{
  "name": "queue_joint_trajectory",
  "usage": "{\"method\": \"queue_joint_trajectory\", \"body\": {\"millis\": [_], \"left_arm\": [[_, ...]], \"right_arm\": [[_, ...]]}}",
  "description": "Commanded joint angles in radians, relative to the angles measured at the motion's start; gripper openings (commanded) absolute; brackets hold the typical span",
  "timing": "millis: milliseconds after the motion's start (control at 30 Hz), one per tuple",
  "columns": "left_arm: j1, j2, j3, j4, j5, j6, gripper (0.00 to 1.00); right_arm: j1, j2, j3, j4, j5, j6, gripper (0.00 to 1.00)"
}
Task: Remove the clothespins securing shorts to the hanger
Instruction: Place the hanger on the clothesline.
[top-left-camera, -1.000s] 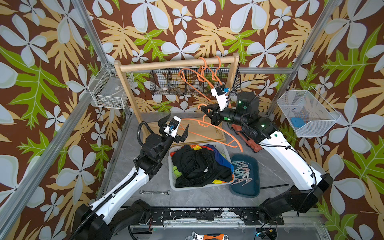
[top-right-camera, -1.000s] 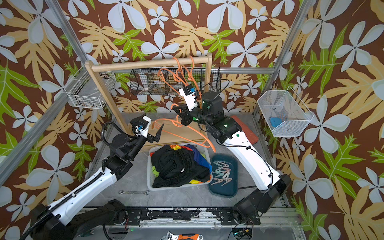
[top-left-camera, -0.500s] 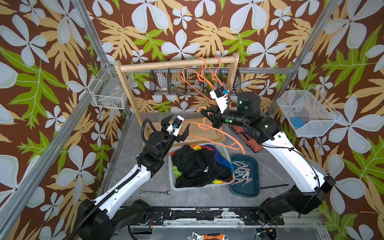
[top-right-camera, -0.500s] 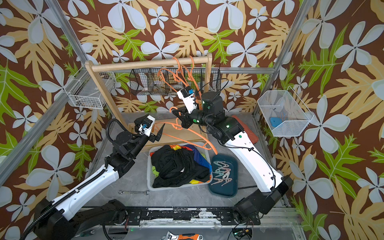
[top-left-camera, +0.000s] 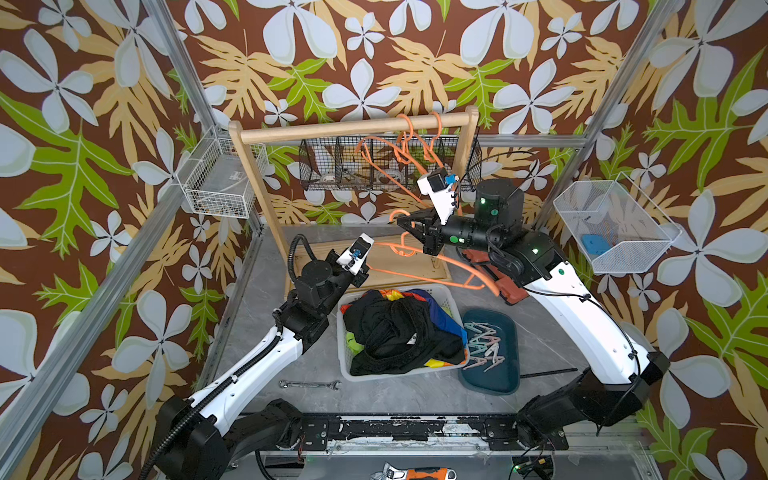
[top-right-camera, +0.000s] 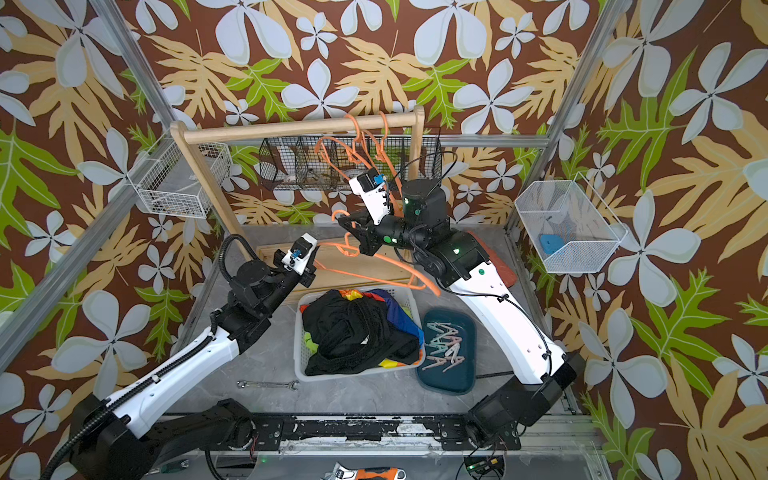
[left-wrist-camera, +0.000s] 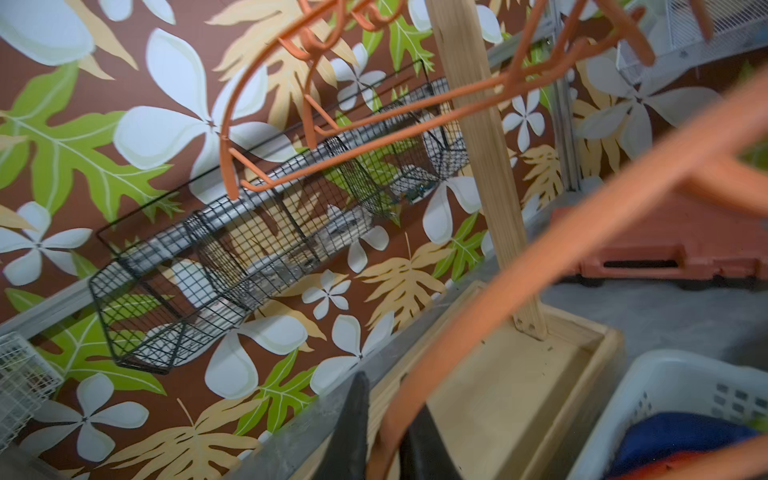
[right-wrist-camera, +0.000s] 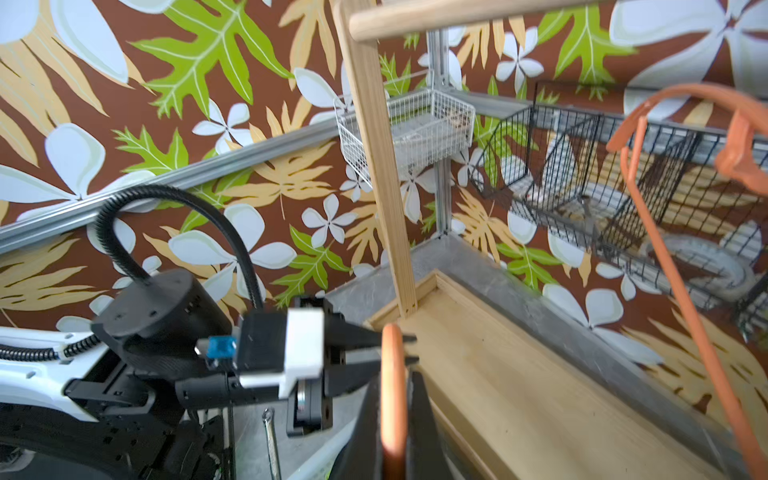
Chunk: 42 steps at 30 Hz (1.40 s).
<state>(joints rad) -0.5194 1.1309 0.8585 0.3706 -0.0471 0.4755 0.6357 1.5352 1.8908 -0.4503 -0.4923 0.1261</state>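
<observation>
1. The clothespins (top-left-camera: 484, 345), slim V-shaped clips in mint and pale beige, lie heaped in a dark teal tray (top-left-camera: 494, 380) on the surface. The tray sits just beside a white basket (top-left-camera: 386, 377).
2. The shorts (top-right-camera: 353, 332) fill that basket. The black pair (top-left-camera: 395, 332) lies crumpled on top, with the colour-blocked pair (top-left-camera: 446, 316) under it toward the tray. A strip of lime green (top-left-camera: 352, 344) shows at the opposite wall.
3. The left gripper (left-wrist-camera: 388, 440) is pinched almost closed on one end of a bare orange hanger (left-wrist-camera: 532, 257), the wire running between its fingers.
4. The right gripper (right-wrist-camera: 392, 440) is clamped tight on the same hanger near its hook.
</observation>
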Motion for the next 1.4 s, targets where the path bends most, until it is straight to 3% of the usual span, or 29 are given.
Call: {"method": "queue_joint_trajectory", "body": {"millis": [0, 267, 367, 467, 533, 600, 1133, 1233, 1367], "left_arm": [[0.005, -0.003, 0.011, 0.059, -0.043, -0.050, 0.03], [0.005, -0.003, 0.007, 0.062, -0.061, -0.045, 0.00], [0.005, -0.002, 0.005, 0.066, -0.068, -0.038, 0.00], [0.005, -0.003, 0.004, 0.067, -0.066, -0.036, 0.00], [0.005, -0.003, 0.002, 0.067, -0.066, -0.036, 0.00], [0.005, -0.005, 0.001, 0.068, -0.066, -0.035, 0.00], [0.005, 0.001, 0.004, 0.067, -0.066, -0.033, 0.00], [0.005, 0.000, 0.004, 0.067, -0.067, -0.033, 0.00], [0.006, -0.002, 0.004, 0.064, -0.066, -0.033, 0.00]], "right_arm": [[-0.001, -0.001, 0.003, -0.025, -0.004, -0.005, 0.00], [-0.001, -0.007, 0.001, -0.031, -0.003, -0.011, 0.02], [-0.001, -0.022, -0.006, -0.034, 0.013, -0.022, 0.22], [-0.001, -0.053, -0.016, -0.041, 0.048, -0.044, 0.61], [-0.002, -0.079, -0.030, -0.050, 0.080, -0.064, 0.74], [-0.012, -0.102, -0.036, -0.079, 0.106, -0.086, 0.78], [-0.030, -0.272, -0.168, -0.272, 0.181, -0.127, 0.76], [-0.031, -0.283, -0.164, -0.316, 0.208, -0.144, 0.63], [-0.031, -0.283, -0.164, -0.343, 0.218, -0.152, 0.33]]}}
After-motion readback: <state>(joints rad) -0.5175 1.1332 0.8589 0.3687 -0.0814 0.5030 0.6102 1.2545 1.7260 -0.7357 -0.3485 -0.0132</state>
